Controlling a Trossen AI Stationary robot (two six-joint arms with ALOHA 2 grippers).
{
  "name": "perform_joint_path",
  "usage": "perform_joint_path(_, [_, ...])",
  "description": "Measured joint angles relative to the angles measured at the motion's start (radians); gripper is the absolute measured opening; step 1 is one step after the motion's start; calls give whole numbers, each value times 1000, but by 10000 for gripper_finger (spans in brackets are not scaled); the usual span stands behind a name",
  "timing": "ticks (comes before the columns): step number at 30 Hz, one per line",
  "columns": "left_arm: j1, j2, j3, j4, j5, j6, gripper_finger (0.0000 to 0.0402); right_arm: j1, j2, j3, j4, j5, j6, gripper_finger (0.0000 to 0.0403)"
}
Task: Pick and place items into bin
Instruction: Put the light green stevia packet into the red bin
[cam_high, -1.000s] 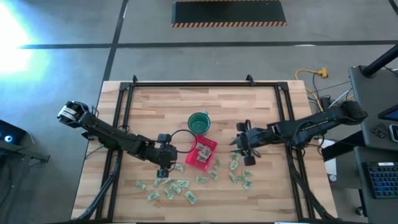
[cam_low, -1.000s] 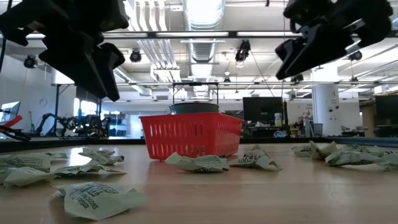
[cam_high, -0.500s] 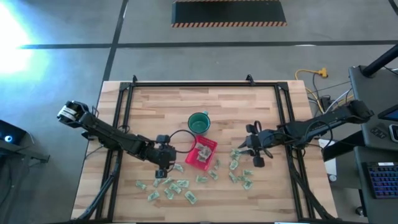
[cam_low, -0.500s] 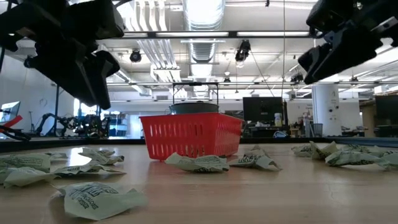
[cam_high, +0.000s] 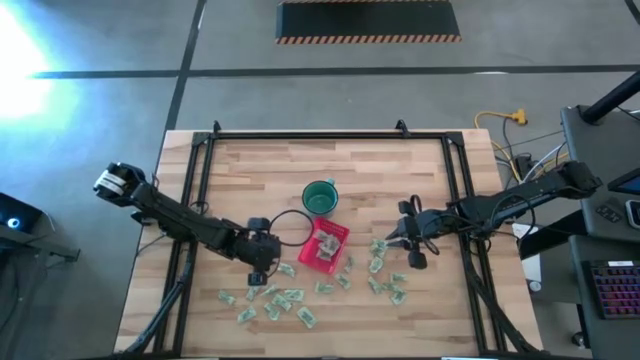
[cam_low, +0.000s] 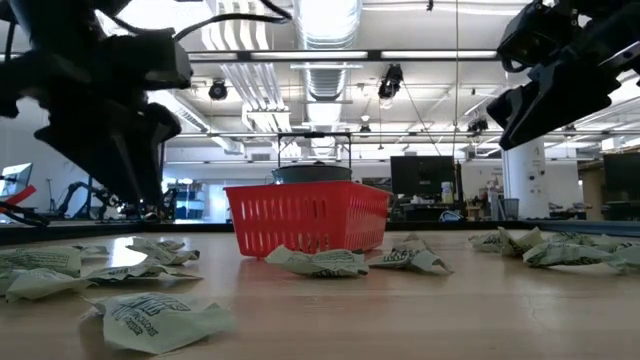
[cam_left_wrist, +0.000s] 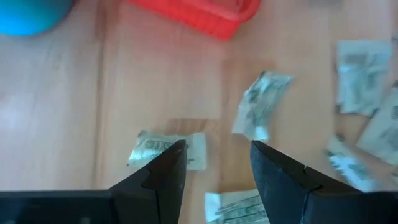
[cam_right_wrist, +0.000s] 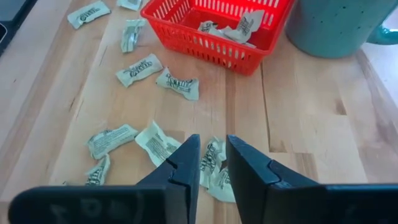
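On the table the red bin already holds a few items. Left gripper hangs wide and empty over loose ones, ready to drop; right gripper, narrow gap, holds nothing.

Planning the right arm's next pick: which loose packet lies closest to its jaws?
The packet lying in line with the right gripper, seen in the gap between its jaws; the other loose packets lie farther off, toward the red bin.
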Motion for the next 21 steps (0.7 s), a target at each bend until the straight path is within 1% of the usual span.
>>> perform_joint_path(5, [4, 4, -33, 1, -49, 0, 162, 0, -1, 0, 3, 0, 0, 71])
perform_joint_path(8, [3, 4, -37, 7, -59, 0, 162, 0, 0, 0, 3, 0, -1, 74])
perform_joint_path(11, [4, 13, -37, 29, -95, 5, 162, 0, 0, 0, 4, 0, 0, 75])
perform_joint_path(16, [10, 47, -42, 60, -104, 53, 162, 0, 0, 0, 6, 0, -1, 68])
perform_joint_path(21, [20, 94, -43, 58, -102, 61, 162, 0, 0, 0, 7, 1, -1, 63])
